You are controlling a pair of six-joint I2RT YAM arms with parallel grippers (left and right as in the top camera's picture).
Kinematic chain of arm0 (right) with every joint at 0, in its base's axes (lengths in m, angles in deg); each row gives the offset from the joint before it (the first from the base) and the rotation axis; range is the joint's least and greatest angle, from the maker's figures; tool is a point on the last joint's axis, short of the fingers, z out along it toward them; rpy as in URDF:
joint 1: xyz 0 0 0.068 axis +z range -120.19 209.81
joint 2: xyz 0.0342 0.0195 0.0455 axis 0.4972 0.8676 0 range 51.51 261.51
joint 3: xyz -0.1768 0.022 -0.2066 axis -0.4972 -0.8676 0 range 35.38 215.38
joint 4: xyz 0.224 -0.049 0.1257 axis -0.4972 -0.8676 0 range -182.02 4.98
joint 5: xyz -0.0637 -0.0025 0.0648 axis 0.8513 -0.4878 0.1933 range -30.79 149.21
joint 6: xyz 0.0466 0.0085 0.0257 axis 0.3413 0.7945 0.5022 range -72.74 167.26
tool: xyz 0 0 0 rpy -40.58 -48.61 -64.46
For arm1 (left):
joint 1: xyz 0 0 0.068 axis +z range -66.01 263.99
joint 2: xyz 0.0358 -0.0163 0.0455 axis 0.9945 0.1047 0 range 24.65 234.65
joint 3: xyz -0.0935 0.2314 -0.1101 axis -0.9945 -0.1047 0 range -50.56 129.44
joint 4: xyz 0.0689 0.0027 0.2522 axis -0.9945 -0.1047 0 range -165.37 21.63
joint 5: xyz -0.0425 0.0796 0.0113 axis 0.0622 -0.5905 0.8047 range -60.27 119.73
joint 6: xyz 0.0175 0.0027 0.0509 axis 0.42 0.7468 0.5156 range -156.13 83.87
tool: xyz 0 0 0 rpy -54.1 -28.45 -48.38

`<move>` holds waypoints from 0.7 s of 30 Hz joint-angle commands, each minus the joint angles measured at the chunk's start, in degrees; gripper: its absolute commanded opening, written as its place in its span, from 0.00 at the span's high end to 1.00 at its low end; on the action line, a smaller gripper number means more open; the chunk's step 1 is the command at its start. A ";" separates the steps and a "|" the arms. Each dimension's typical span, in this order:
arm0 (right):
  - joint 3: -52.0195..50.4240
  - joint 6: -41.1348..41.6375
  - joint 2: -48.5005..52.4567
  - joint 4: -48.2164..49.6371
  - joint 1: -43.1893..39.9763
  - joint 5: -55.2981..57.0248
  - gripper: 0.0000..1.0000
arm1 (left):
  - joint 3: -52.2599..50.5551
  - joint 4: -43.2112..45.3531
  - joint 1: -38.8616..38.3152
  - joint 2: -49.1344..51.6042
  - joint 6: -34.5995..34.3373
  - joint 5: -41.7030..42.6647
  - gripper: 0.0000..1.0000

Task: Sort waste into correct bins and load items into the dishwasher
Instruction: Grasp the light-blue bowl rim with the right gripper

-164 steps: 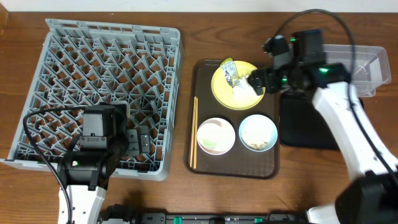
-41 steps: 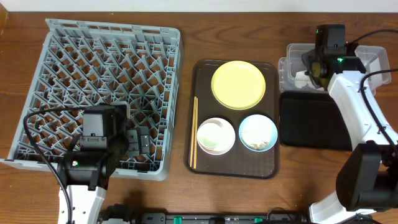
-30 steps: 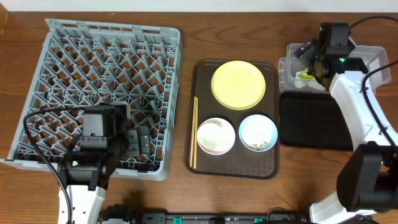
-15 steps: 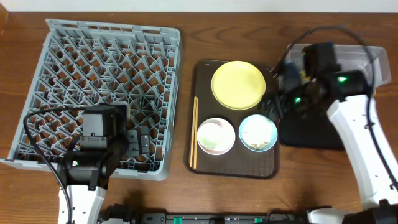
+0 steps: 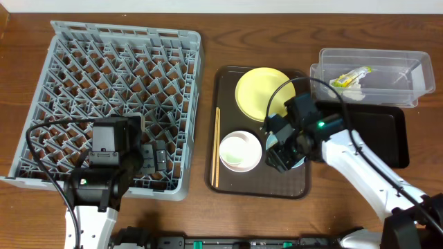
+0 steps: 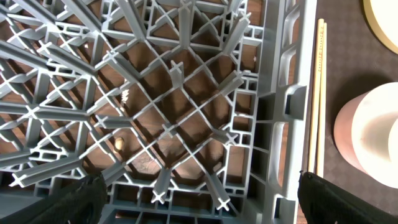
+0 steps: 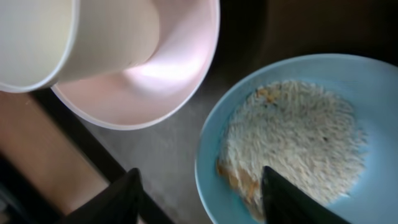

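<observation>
My right gripper is open and hangs low over the light blue bowl on the brown tray. Its fingers straddle the bowl's near rim. The bowl holds whitish rice crumbs. Beside it is the pale pink bowl with the white cup in it. The yellow plate is bare. Chopsticks lie at the tray's left edge. The green-yellow wrapper lies in the clear tub. My left gripper is open over the grey dish rack at its front edge.
The brown serving tray sits between the rack and the bins. The black tray lies in front of the clear tub, partly under my right arm. In the left wrist view the chopsticks and the pink bowl show beyond the rack's edge.
The right gripper took the wrapper off the yellow plate, let it go in the clear tub, then swung down-left to the blue bowl. The left arm has not moved.
</observation>
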 commanded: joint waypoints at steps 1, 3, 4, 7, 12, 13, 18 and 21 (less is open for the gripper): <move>-3.32 2.45 0.15 4.37 2.23 3.19 0.43 | 1.20 -0.11 0.17 -0.15 0.52 0.37 0.02; -4.87 2.75 0.33 6.49 3.13 4.02 0.45 | 1.20 -0.24 0.17 -0.15 0.52 0.37 0.02; -5.60 2.75 0.39 7.37 3.61 4.35 0.47 | 1.20 -0.33 0.17 -0.15 0.52 0.37 0.02; -7.23 3.13 0.42 9.42 4.72 4.59 0.58 | 1.20 -0.70 0.17 -0.15 0.55 0.37 0.02; -8.59 4.07 0.63 11.06 6.03 4.61 0.66 | 1.20 -0.70 0.17 -0.15 0.55 0.37 0.02; -8.70 4.09 0.70 11.17 6.21 4.61 0.66 | 1.20 -0.72 0.17 -0.15 0.55 0.37 0.02; -9.62 6.10 0.96 12.07 6.86 7.23 0.75 | 1.20 -0.72 0.17 -0.15 0.55 0.37 0.02; -9.66 7.52 0.96 12.52 6.86 8.96 0.81 | 1.20 -0.72 0.17 -0.15 0.52 0.37 0.02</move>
